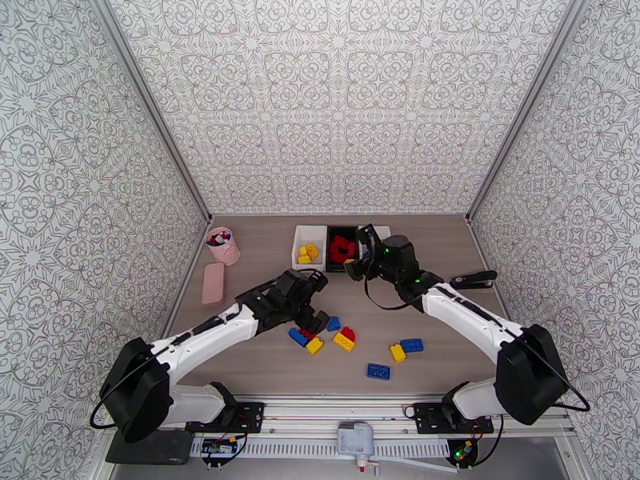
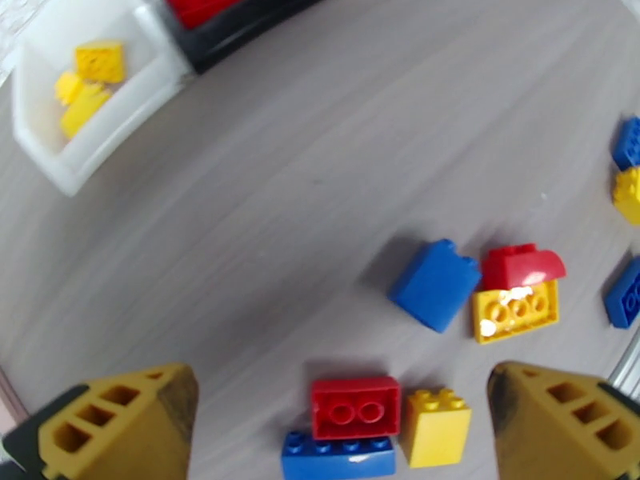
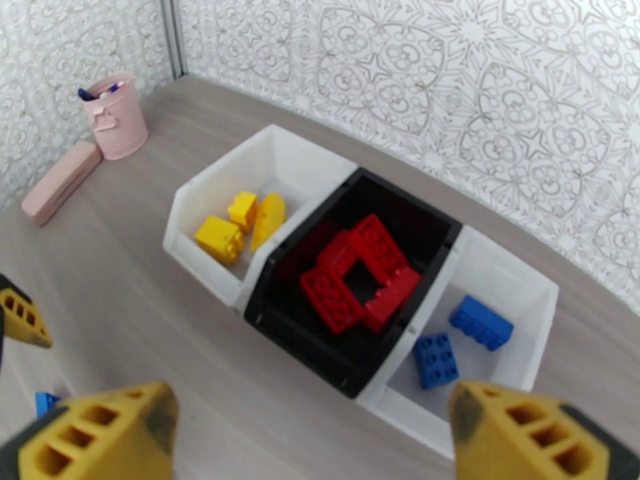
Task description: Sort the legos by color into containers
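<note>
The left gripper (image 2: 342, 394) is hanging low over the wood-grain tabletop (image 2: 280, 234), its yellow-padded jaws spread wide and gripping nothing. Between the jaws, a small red studded plastic brick (image 2: 356, 407) is lying against a long blue studded brick (image 2: 338, 455) and a square yellow studded brick (image 2: 434, 426). Just beyond them a chunky blue block (image 2: 436, 283) is resting beside a flat yellow plate brick (image 2: 514, 310), which is touching a curved red piece (image 2: 522, 266). Seen from overhead, more loose pieces are lying nearer the right arm: a small yellow cube (image 1: 398, 353) touching a blue flat brick (image 1: 412, 345), and a lone blue brick (image 1: 378, 371) closer to the front edge. The right gripper (image 3: 312, 406) is hovering at the near side of three rectangular open-top plastic bins, its jaws likewise standing wide apart and empty. The bins are sitting side by side, touching, near the patterned back wall. The left white bin (image 3: 210, 192) is holding three yellow bricks, the middle black bin (image 3: 298, 331) a heap of red bricks, and the right white bin (image 3: 516, 275) two blue bricks. A pink cup (image 3: 116, 118) and a flat pink case (image 3: 60, 182) are sitting well off to the left.
</note>
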